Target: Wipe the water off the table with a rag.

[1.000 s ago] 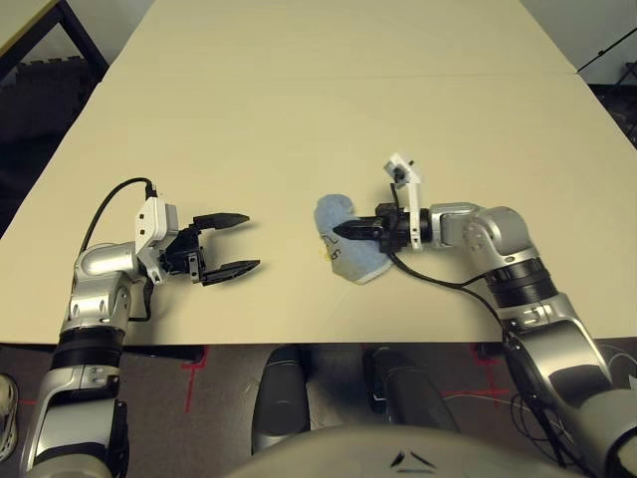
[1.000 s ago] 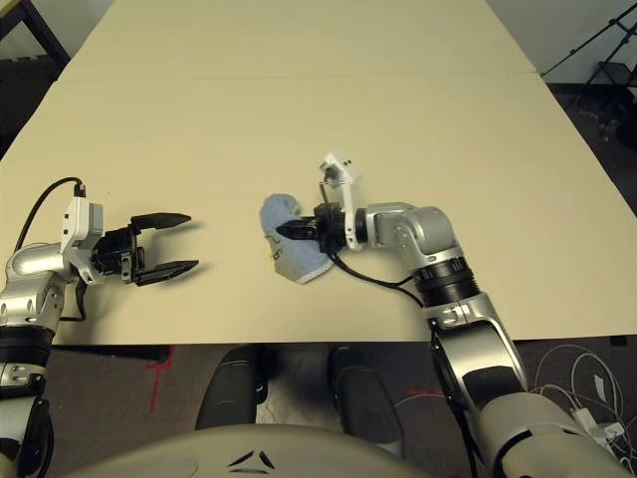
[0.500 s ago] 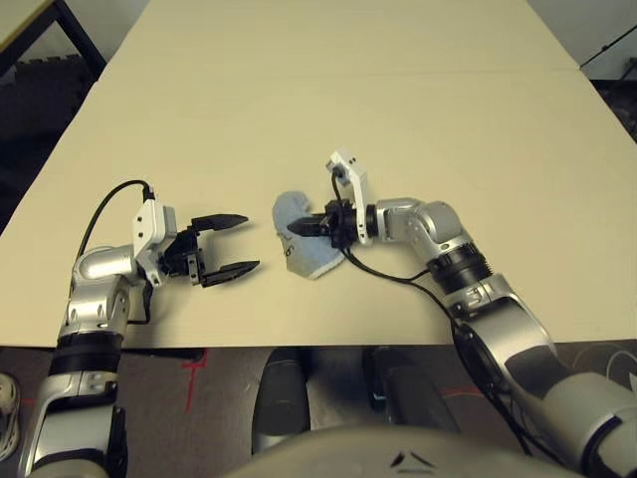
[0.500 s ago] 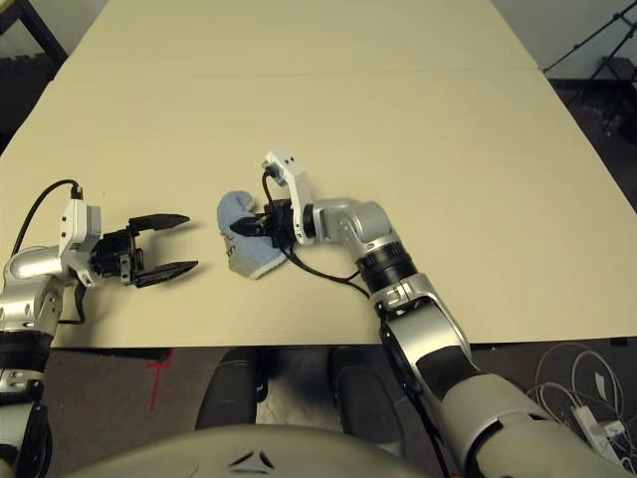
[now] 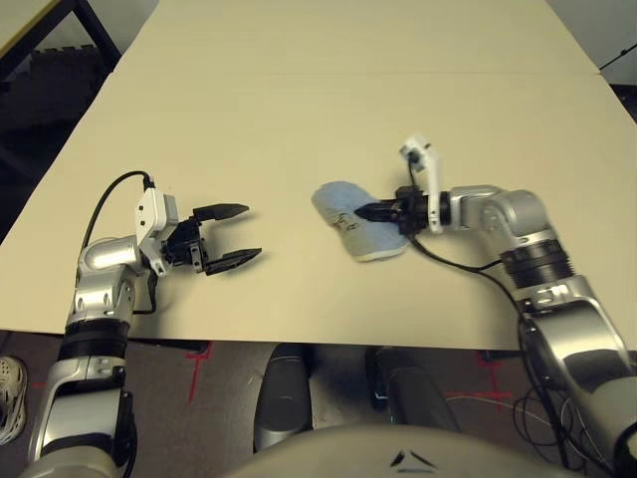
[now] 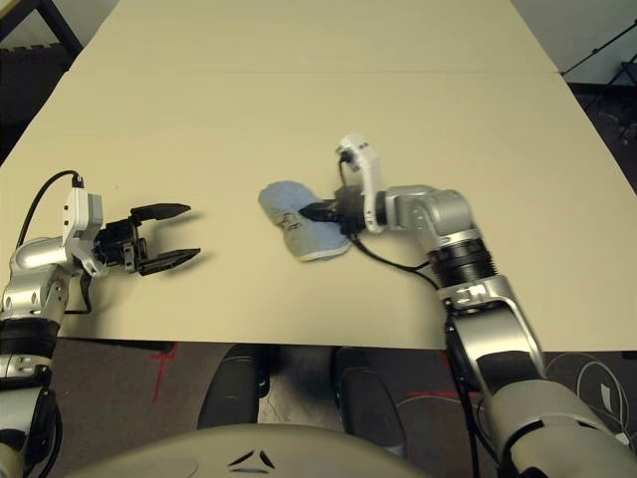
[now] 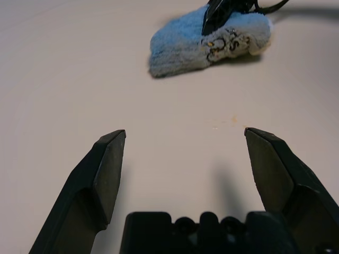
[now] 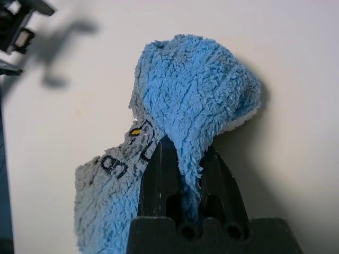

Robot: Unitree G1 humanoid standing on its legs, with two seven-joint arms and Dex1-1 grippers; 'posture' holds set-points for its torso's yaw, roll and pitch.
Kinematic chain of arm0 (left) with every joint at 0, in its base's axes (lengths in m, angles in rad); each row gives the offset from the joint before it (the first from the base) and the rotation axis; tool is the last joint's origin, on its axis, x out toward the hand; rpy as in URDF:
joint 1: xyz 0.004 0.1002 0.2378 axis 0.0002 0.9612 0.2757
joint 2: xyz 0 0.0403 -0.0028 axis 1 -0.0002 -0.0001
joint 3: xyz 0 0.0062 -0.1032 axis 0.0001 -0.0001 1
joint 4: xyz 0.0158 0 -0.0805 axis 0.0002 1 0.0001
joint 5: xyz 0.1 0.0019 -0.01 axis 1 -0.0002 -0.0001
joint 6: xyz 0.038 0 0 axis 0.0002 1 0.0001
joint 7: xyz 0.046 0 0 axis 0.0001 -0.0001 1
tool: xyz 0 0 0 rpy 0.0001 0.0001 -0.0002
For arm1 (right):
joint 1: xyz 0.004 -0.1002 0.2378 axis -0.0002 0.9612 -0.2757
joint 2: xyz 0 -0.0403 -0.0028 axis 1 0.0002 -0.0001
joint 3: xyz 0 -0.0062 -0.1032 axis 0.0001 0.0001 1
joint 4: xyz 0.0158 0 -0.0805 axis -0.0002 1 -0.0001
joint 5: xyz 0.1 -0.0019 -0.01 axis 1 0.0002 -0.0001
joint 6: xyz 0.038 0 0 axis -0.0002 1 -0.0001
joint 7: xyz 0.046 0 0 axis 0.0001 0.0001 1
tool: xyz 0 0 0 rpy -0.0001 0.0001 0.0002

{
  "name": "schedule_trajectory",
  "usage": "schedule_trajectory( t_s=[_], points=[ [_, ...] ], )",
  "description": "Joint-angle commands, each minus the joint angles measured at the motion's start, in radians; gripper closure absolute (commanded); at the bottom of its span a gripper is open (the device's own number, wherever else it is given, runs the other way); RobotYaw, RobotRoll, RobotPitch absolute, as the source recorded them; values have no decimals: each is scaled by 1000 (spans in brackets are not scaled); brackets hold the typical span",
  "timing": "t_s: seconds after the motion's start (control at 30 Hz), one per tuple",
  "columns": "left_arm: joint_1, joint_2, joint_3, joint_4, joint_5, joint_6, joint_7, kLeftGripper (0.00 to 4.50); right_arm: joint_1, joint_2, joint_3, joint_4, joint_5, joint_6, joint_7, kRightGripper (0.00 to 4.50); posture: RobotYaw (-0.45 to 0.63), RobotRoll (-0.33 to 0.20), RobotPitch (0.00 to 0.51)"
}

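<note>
The light blue rag (image 5: pixel 356 221) lies bunched on the pale table (image 5: pixel 299 119), near its front middle. My right gripper (image 5: pixel 366 211) is shut on a raised fold of the rag (image 8: pixel 185 95), its fingers (image 8: pixel 159 174) pressed into the terry. The dark lettering and a small yellow stain (image 8: pixel 136 132) face up on the cloth. Of the water, a few faint yellowish specks (image 7: pixel 222 123) show on the table between the rag (image 7: pixel 206 45) and my left gripper (image 7: pixel 185 143). That left gripper (image 5: pixel 251 232) rests open and holds nothing, a hand's width left of the rag.
A thin seam line (image 5: pixel 299 74) crosses the table at the back. Dark floor and a black frame (image 5: pixel 85 30) lie beyond the left edge. The table's front edge (image 5: pixel 299 344) runs close below both grippers.
My right gripper dragged the rag leftwards towards the left gripper, then back to the right. The left arm has stayed put; the camera has shifted a little.
</note>
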Motion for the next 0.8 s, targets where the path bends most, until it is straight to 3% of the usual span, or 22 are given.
schedule_trajectory(
  t_s=[0.03, 0.3, 0.63, 0.8],
  points=[
    [-15, -12, -21, 41, 23, -24, -17, 0, -2, -33, -94, -22, 59, 21, 14, 4386, 180, 0, 164],
    [-58, -33, -39, 101, 36, -58, -29, 0, -97, -90, -237, 86, 80, -3, -42, 4386, 149, 0, 155],
    [-87, -39, -43, 144, 43, -79, -43, 0, -116, -239, -244, 312, -16, -135, -37, 4386, 137, 0, 148],
    [-88, -36, -39, 148, 43, -82, -45, 0, -68, -250, -226, 397, -69, -193, -50, 4386, 144, 0, 149]
  ],
)
